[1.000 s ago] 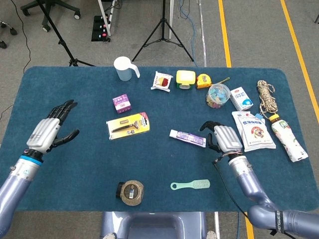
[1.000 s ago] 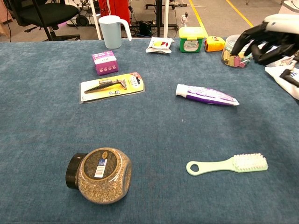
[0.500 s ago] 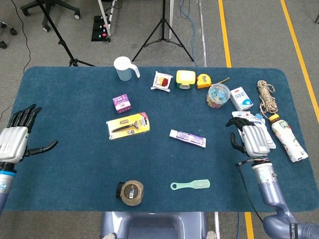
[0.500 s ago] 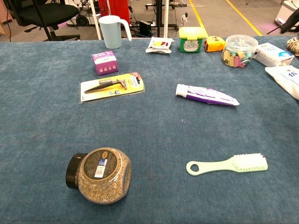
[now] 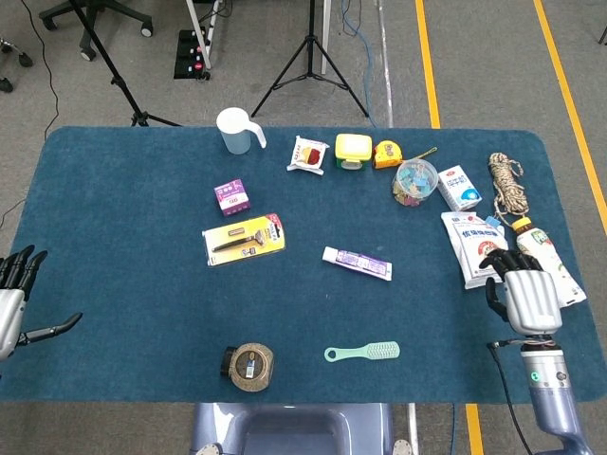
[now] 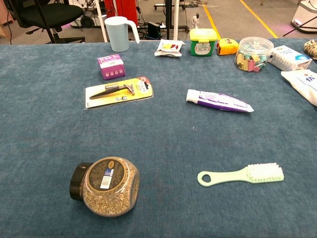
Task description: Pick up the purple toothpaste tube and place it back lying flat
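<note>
The left hand (image 5: 11,303) is hovering at the tabletop's (image 5: 142,313) left edge, fingers spread, holding nothing. The right hand (image 5: 527,296) is hanging released beside a white pouch (image 5: 481,248). The purple toothpaste tube (image 5: 357,263), soft and flattened, is lying flat mid-tabletop on blue felt.

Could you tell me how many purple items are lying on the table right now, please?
2: the toothpaste tube lies flat near the table's middle, and a small purple box sits left of it, behind the razor pack. None seems hidden.
</note>
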Robot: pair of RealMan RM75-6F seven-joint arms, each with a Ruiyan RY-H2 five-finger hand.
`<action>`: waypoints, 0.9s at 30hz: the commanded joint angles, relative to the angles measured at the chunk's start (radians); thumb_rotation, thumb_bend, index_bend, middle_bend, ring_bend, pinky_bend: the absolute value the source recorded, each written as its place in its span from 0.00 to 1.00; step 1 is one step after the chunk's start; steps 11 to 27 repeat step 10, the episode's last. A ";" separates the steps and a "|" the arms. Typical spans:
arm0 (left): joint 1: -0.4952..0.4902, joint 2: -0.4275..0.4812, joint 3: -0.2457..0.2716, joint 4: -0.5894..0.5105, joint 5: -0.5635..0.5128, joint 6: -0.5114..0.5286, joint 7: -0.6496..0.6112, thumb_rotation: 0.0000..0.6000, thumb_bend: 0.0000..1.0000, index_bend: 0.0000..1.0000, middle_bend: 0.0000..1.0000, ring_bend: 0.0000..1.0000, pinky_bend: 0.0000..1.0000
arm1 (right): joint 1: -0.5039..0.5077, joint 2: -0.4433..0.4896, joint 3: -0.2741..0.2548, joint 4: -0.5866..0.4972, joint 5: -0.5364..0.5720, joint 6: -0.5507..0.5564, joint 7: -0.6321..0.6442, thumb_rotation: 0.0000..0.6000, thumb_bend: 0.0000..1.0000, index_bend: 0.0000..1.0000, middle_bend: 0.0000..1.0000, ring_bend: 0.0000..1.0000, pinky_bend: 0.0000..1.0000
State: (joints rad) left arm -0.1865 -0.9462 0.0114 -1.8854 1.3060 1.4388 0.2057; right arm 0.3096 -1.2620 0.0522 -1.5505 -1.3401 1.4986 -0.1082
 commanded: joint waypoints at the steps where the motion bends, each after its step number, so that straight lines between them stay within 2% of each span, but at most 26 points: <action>1: 0.022 -0.024 0.002 0.017 0.037 0.031 -0.009 0.36 0.00 0.00 0.00 0.00 0.00 | -0.020 0.006 -0.008 -0.004 -0.012 0.004 0.004 1.00 0.60 0.41 0.34 0.29 0.29; 10: 0.035 -0.066 -0.019 0.053 0.083 0.054 -0.034 0.36 0.00 0.00 0.00 0.00 0.00 | -0.047 0.009 0.015 -0.020 -0.022 0.003 0.004 1.00 0.60 0.42 0.34 0.29 0.29; 27: 0.035 -0.066 -0.019 0.053 0.083 0.054 -0.034 0.36 0.00 0.00 0.00 0.00 0.00 | -0.047 0.009 0.015 -0.020 -0.022 0.003 0.004 1.00 0.60 0.42 0.34 0.29 0.29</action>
